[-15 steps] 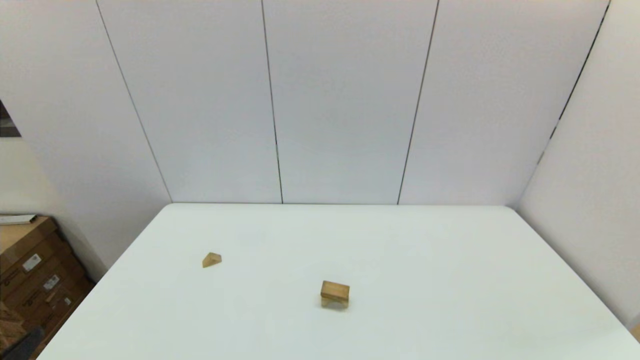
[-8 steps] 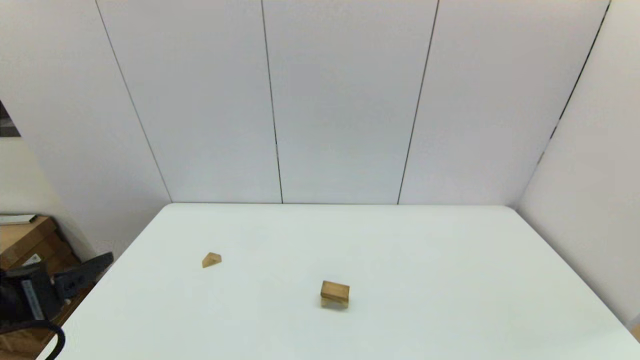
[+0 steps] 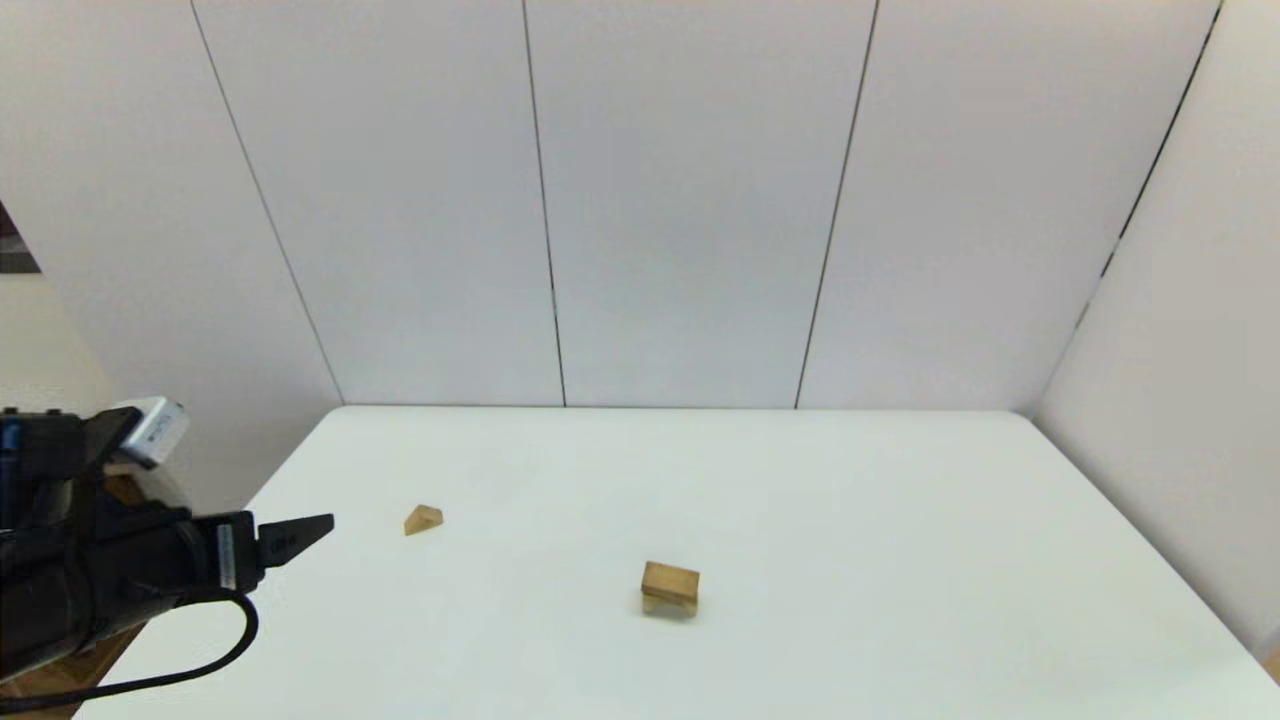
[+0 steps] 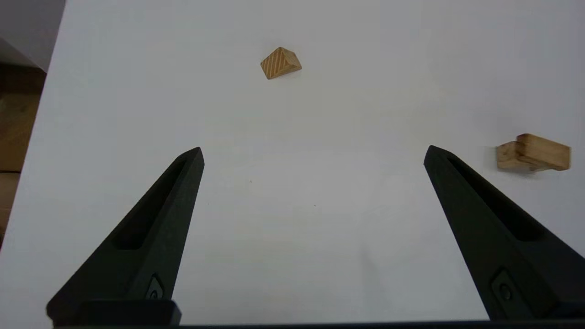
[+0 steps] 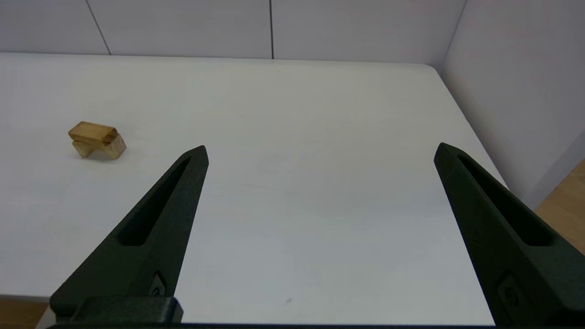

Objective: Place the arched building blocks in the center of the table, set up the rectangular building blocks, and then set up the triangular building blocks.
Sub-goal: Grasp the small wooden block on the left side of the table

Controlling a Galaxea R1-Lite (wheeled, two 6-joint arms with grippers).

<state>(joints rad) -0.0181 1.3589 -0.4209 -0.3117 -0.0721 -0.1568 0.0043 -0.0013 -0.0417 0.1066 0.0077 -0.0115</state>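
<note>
- Left gripper (image 3: 300,535) hovers over the left edge of the table (image 3: 900,520), fingers spread wide, holding nothing.
- Just ahead of its tips lies the triangular block (image 3: 423,519).
- Farther off toward the table's middle, the rectangular block (image 3: 671,578) rests atop the arched block (image 3: 668,602).
- Right gripper (image 5: 320,153), fingers apart, is parked at the table's near right.

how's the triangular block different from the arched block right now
The triangular block is a small wedge with a pointed ridge; the arched block shows two short legs under a cut-out. The triangular block lies alone toward the table's left side, nearer the open left gripper; the arched block stands mid-table. The triangular block's top is bare; the arched block carries the rectangular block. Both are light wood.
</note>
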